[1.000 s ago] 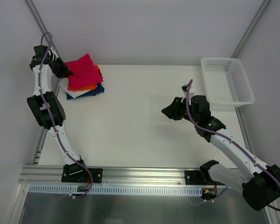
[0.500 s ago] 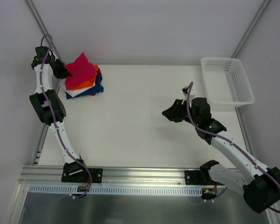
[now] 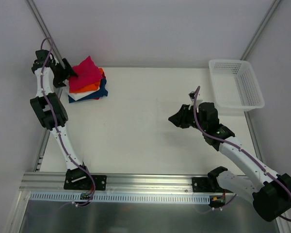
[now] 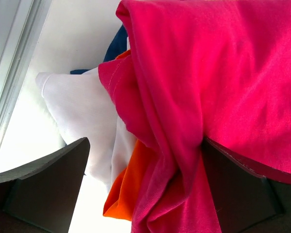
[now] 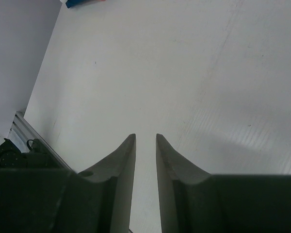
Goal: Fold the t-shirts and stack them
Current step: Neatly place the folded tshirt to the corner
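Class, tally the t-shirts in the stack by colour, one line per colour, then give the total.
Red t-shirts: 2
Orange t-shirt: 1
Navy-blue t-shirt: 1
White t-shirt: 1
Total: 5

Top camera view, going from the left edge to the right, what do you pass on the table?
left hand → stack of t-shirts → right hand → white basket

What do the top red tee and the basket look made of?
The top red tee looks like soft knit cloth, probably cotton jersey, matte: it drapes in loose folds and shows a stitched hem. The basket looks like rigid white plastic: open mesh walls and floor, with a smooth solid rim.
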Tool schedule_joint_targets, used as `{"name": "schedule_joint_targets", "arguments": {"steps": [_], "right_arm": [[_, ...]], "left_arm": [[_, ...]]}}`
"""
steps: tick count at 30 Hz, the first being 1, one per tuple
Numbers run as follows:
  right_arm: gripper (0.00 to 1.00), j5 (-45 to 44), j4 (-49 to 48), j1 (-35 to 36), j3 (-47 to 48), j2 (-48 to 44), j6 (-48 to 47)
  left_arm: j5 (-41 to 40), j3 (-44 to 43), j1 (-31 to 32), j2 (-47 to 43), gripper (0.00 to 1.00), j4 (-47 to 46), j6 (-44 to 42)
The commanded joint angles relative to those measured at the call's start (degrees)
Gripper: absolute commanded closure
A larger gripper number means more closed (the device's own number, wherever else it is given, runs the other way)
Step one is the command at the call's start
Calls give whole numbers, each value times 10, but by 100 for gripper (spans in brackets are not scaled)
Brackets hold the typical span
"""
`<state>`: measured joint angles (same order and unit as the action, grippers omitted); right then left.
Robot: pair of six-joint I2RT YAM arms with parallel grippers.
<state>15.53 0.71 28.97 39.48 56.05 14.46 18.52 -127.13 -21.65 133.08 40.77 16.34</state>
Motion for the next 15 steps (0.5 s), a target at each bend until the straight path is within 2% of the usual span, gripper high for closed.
{"name": "schedule_joint_targets", "arguments": {"steps": [1,8,15], "right_arm": [[74,8,-13,3,-5,-17,7],[74,7,-19,3,-14,-20,8],[74,13,-33,3,-22,-17,15]], "left_arm": [[-14,1,-2,-26,1,-3,3],[-16,32,-3,-87,1,-3,12],[-11,71,-1,-186,1,-3,30]]}}
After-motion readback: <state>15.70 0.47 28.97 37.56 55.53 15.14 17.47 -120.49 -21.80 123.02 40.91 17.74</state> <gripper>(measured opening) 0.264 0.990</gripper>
